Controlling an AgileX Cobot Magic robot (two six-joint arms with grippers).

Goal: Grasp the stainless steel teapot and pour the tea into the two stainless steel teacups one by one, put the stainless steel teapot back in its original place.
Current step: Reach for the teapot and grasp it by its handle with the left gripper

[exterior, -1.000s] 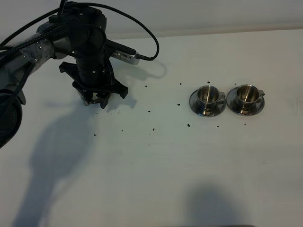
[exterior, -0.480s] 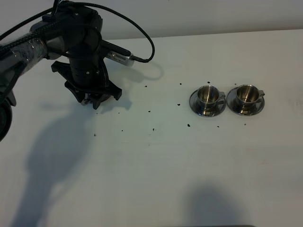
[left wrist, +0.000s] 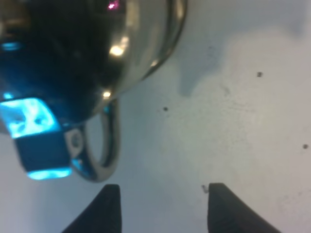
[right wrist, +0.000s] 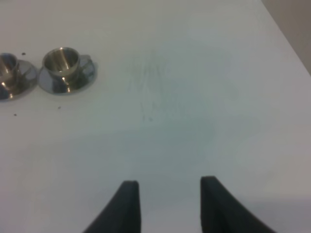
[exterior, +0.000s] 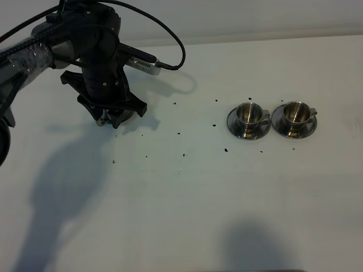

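Note:
The stainless steel teapot [left wrist: 121, 53] fills the upper left part of the left wrist view, its loop handle [left wrist: 108, 145] just ahead of one fingertip. My left gripper [left wrist: 163, 206] is open, and the handle lies off to one side of the gap, not between the fingers. From above, the left gripper [exterior: 112, 116] covers the teapot [exterior: 104, 120], so only a shiny sliver shows. The original place is hidden under pot and gripper. The two stainless steel teacups [exterior: 249, 113] [exterior: 295, 112] stand on saucers at the right. My right gripper [right wrist: 167, 201] is open over bare table, with the teacups [right wrist: 60, 59] [right wrist: 6, 65] far ahead.
Dark tea specks [exterior: 226, 150] are scattered over the white table [exterior: 187, 209] between the pot and the cups. A cable [exterior: 170, 42] loops behind the left arm near the table's back edge. The right arm is outside the high view.
The left arm has shifted a little to the left over the teapot. Its jaws stay equally wide. The cups have not moved.

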